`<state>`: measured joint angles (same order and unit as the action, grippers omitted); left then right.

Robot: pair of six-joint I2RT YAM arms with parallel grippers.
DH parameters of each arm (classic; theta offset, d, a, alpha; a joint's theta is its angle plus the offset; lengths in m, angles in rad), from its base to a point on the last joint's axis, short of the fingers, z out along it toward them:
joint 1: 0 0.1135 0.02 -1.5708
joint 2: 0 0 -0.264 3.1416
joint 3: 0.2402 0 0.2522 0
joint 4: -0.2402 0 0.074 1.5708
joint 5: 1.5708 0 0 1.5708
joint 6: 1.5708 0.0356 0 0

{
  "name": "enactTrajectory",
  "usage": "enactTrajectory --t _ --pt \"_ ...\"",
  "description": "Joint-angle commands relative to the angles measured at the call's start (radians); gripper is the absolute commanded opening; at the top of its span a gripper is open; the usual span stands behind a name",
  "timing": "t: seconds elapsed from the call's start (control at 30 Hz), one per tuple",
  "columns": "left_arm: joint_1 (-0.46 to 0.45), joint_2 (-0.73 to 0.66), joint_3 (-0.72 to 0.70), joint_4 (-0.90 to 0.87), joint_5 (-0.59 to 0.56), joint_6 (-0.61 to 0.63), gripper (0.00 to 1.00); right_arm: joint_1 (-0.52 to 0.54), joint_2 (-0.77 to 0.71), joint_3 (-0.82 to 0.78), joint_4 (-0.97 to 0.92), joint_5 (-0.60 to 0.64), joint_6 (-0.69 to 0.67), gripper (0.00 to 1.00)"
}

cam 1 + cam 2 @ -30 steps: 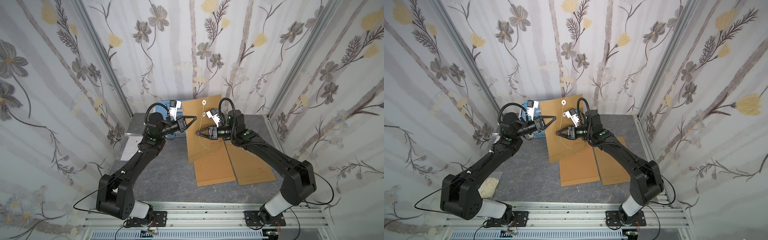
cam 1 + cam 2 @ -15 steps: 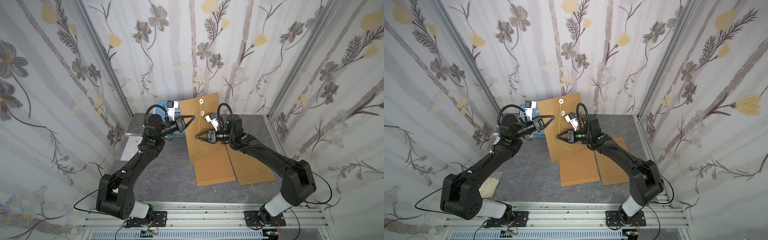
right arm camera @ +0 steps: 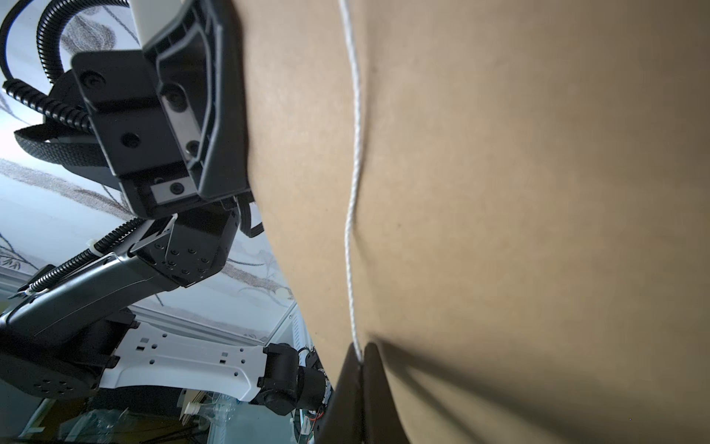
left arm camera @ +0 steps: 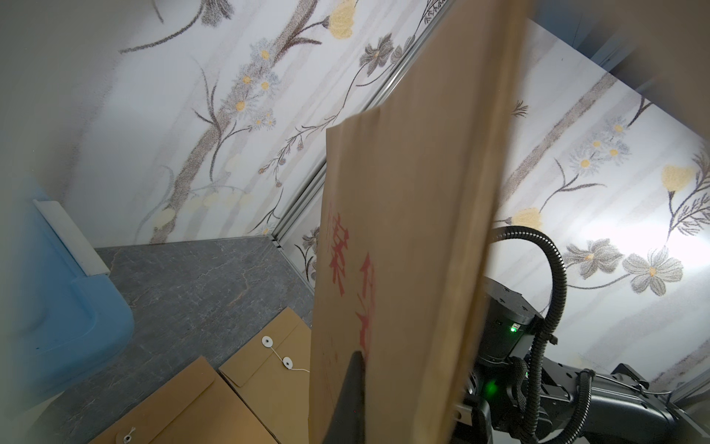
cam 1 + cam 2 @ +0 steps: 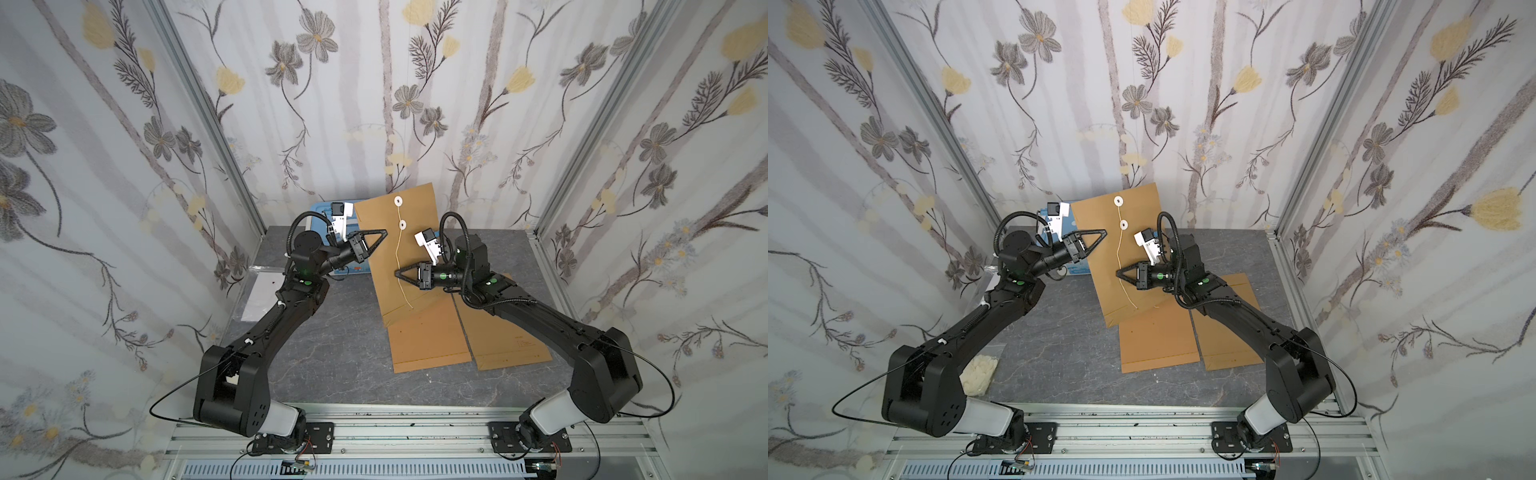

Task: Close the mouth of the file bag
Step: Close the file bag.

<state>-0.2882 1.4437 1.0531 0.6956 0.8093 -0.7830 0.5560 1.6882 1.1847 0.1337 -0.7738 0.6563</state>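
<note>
- Here, the right gripper has its jaws pressed together on the white string; in the right wrist view the string runs straight down into the seam between the two black fingertips.
- In a top view the right gripper reaches in from the 3 o'clock side, its tips over the lower half of the file bag.
- The left gripper is also closed, clamped on the bag's 9 o'clock edge; the left wrist view shows one dark finger lying against the printed brown face.
- The file bag stands tilted up off the table, towards 12 o'clock, its top edge near the back wall.
- Two white discs sit one below the other near its top; the string hangs down from them to the right gripper, and its loose end trails on towards 6 o'clock.
- The bag's lower edge overlaps a second brown bag lying flat; a third lies just beside that one, at 4 o'clock.
- A blue container sits at 11 o'clock, behind the left gripper.
</note>
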Motion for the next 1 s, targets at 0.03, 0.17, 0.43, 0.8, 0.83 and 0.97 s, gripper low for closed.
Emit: enactTrajectory --t 0.03,0.17,0.43,0.8,0.83,0.97 --pt "0.001 0.007 -0.008 0.086 0.008 -0.026 0.0 0.008 -0.017 0.011 -0.074 0.084 -0.016 0.0" --pt "0.002 0.034 -0.001 0.126 0.027 -0.064 0.0 0.027 -0.01 0.014 -0.058 0.073 0.012 0.0" --pt "0.002 0.042 0.0 0.15 0.031 -0.079 0.0 0.069 0.011 0.042 -0.084 0.104 0.006 0.0" --pt "0.033 0.099 -0.004 0.366 0.084 -0.266 0.0 0.028 0.013 0.015 -0.111 0.127 0.024 0.0" --pt "0.034 0.106 0.001 0.376 0.092 -0.276 0.0 0.02 0.013 0.008 -0.108 0.123 0.029 0.0" --pt "0.034 0.12 0.001 0.409 0.109 -0.297 0.0 -0.011 0.0 -0.011 -0.11 0.104 0.036 0.0"
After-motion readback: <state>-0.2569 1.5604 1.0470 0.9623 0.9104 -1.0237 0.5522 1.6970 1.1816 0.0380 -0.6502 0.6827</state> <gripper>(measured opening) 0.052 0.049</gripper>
